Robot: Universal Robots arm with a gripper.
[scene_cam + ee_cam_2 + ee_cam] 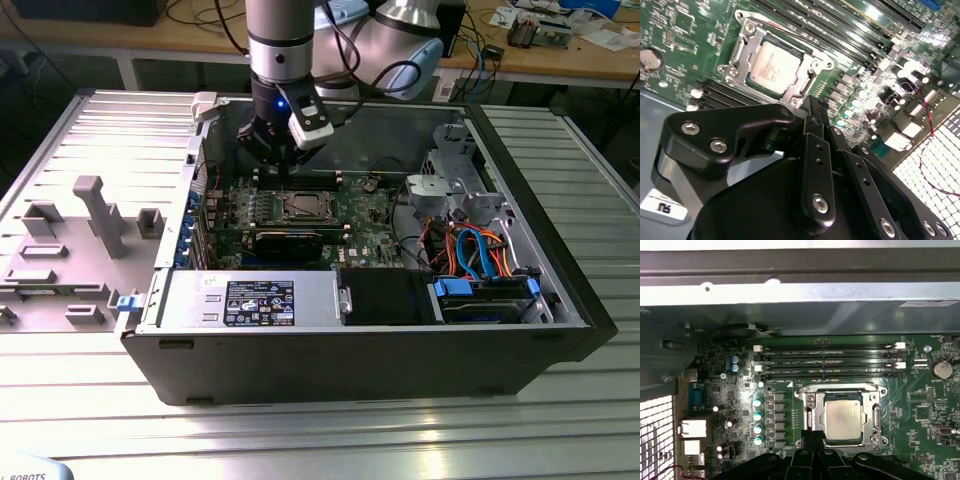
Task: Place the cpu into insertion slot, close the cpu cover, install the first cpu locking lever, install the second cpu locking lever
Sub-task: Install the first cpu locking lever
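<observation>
Exterior view: arm (275, 40) upright, wrist pointing straight down into the open case (350, 350) on the ribbed metal table (400, 440). Hand (273, 160) low over the green board (365, 205), just beside the slot (288, 208) on its far side. Black fingers drawn together. Grips nothing. Cpu (304, 207) flat in the slot, a dull grey square inside a silver rim. Long black card (290, 240) nearer the camera. Blue and orange cables (480, 255) at the exterior view's right, a grey fixture (90, 210) with raised blocks at the exterior view's left. Upper arm cut off by the frame edge.

Second wrist view: matte black links and silver screws of the hand (815, 105) across the foreground, hiding much of the board. Tips closed at a corner of the cover (742, 45); contact hard to judge. Cover a thin bright metal frame, lying down around the cpu (772, 67), brushed face bare in the window. Lever state hard to make out. Coin cell (650, 59) and pale mesh (940, 160) at the edges.

First wrist view: hand (812, 439) closed, tips at the near edge of the cover (811, 415), body cut off. Cpu (842, 420) square and matte within the frame. Beyond it, four dark parallel memory slots (830, 360), then the grey sheet-metal case wall (790, 290).
</observation>
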